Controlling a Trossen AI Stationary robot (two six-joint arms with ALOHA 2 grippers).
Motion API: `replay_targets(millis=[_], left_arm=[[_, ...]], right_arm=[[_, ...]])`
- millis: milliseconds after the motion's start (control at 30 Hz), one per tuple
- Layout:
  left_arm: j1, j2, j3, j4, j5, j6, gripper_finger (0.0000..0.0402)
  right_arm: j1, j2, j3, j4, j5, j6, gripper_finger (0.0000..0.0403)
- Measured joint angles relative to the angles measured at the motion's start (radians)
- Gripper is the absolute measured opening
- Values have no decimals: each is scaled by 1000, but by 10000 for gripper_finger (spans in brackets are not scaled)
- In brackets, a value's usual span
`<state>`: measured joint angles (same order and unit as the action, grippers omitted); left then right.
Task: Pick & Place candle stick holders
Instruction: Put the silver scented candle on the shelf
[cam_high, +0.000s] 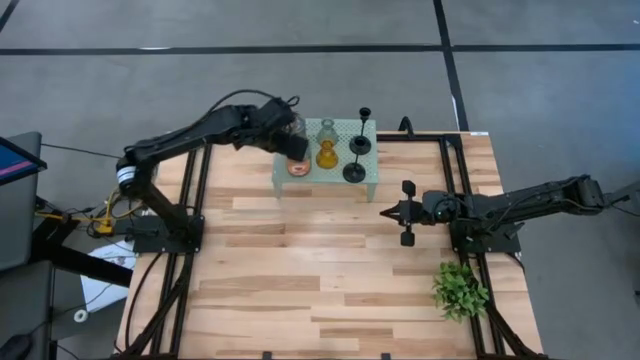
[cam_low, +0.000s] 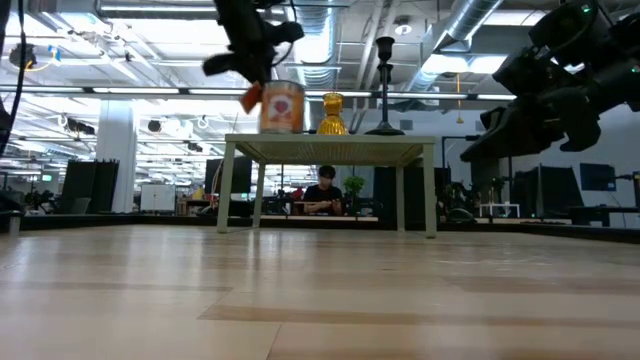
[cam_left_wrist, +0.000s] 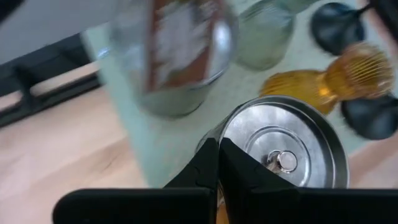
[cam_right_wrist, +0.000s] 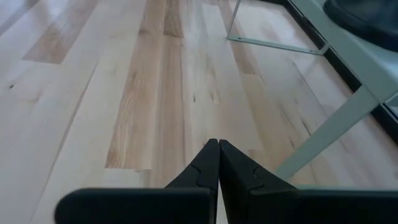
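left gripper (cam_high: 291, 146) pressed together above the orange-and-silver tin (cam_high: 298, 166) on the mesh stand (cam_high: 371, 173), right gripper (cam_high: 385, 211) together beside the stand.

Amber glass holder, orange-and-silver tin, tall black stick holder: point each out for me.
amber glass holder (cam_high: 326, 155), high view, on its bulbous body.
orange-and-silver tin (cam_low: 282, 108), low view, on its labelled side.
tall black stick holder (cam_low: 385, 85), low view, on its slim stem.

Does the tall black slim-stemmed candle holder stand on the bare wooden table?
No, the tall black slim-stemmed candle holder stands on top of the pale green mesh stand.
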<state>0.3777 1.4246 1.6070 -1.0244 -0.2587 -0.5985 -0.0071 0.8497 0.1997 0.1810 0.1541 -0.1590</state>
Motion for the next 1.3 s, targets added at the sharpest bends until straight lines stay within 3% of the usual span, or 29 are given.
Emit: replay_targets(millis=[233, 1300], left_arm=[[26, 3, 0, 142, 94, 61, 4], [25, -34, -87, 140, 90, 40, 18]], right_arm=[[0, 0, 0, -1, -1, 2, 0], [0, 0, 1, -1, 0, -8, 0]])
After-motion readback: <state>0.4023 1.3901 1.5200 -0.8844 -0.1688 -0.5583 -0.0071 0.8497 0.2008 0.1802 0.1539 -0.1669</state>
